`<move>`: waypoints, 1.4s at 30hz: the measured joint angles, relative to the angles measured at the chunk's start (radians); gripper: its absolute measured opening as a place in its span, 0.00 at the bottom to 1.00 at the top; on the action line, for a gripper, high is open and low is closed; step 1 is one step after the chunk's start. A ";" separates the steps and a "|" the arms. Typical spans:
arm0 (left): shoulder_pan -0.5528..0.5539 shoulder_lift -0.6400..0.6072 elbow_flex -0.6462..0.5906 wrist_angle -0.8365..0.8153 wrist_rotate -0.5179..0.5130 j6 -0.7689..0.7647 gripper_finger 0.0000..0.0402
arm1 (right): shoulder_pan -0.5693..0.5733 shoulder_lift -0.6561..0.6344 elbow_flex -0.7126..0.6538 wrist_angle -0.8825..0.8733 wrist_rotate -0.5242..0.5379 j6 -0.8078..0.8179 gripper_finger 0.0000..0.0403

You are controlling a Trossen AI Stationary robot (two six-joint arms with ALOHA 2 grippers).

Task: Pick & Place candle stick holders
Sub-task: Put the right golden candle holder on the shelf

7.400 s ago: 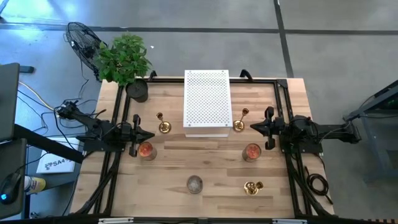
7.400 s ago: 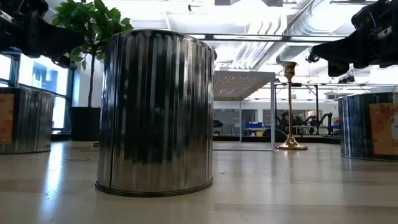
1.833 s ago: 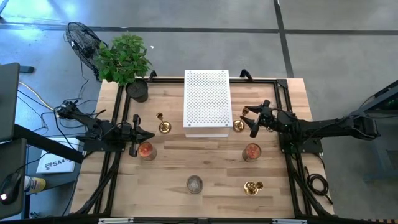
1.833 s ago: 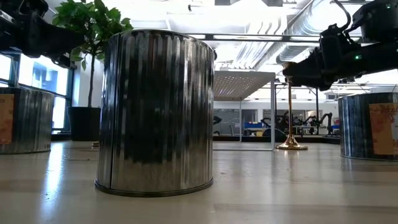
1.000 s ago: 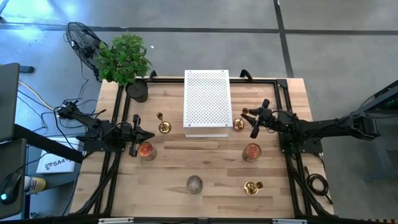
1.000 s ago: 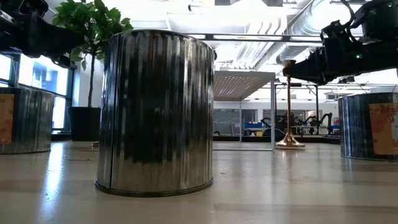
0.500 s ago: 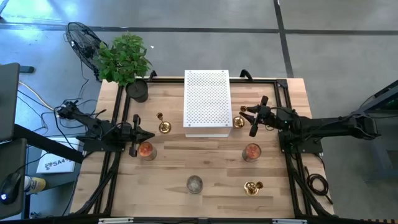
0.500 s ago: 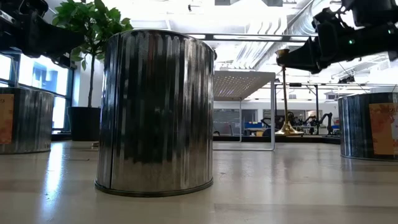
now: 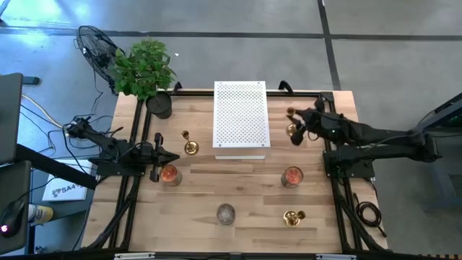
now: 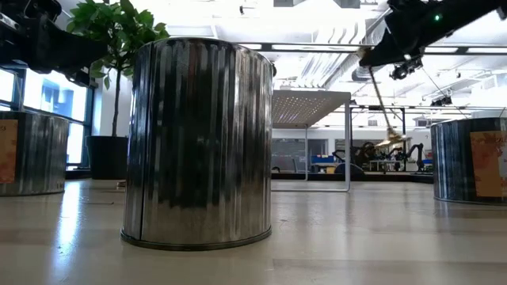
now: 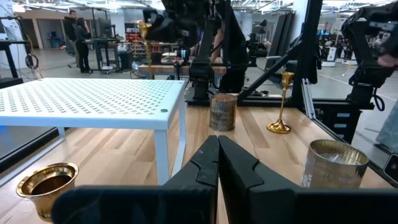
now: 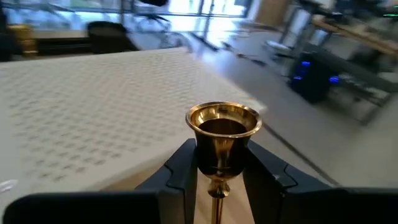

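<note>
My right gripper (image 9: pixel 294 123) is shut on a gold candle stick holder (image 10: pixel 382 99), lifted above the table's far right part, beside the white perforated stand (image 9: pixel 241 119). A second holder (image 9: pixel 189 144) stands on its base left of the stand. A third holder (image 9: pixel 293 216) stands near the front right and also shows in the left wrist view (image 11: pixel 281 102). My left gripper (image 9: pixel 172 157) is shut and empty at the table's left side, its fingers together in the left wrist view (image 11: pixel 217 165). My right gripper pinches the holder at the foot of its small cup (image 12: pixel 219 163), at the top of the stem, between its two fingers (image 12: pixel 185 163). The fingers come level from the table's right side. The holder hangs below them, tilted, with its flared base (image 10: pixel 394 140) clear of the table.
Three metal cans stand on the table: one by my left gripper (image 9: pixel 169 174), one at the right (image 9: pixel 291 176), one at the front middle (image 9: pixel 226 213). A potted plant (image 9: pixel 144 68) stands at the far left corner. Black frame rails (image 9: pixel 328 108) run along the table's sides.
My right gripper has risen and gone toward the table's far edge with the candle stick holder. The holder has come off the table, lifted clear, and has tipped from upright to slanting, its base swinging out below the grip.
</note>
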 joint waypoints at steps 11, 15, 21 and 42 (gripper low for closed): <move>0.000 0.000 0.000 0.000 0.000 0.000 0.00 | -0.018 0.010 0.183 0.101 0.029 -0.160 0.22; 0.000 0.000 0.000 0.000 0.000 0.000 0.00 | -0.060 0.061 0.254 0.114 -0.049 -0.183 0.22; 0.000 0.000 0.000 0.000 0.000 0.000 0.00 | -0.137 0.198 0.321 0.235 -0.227 -0.184 0.22; 0.000 0.000 0.000 0.000 0.000 0.000 0.00 | -0.544 0.584 0.426 0.495 -0.734 0.027 0.22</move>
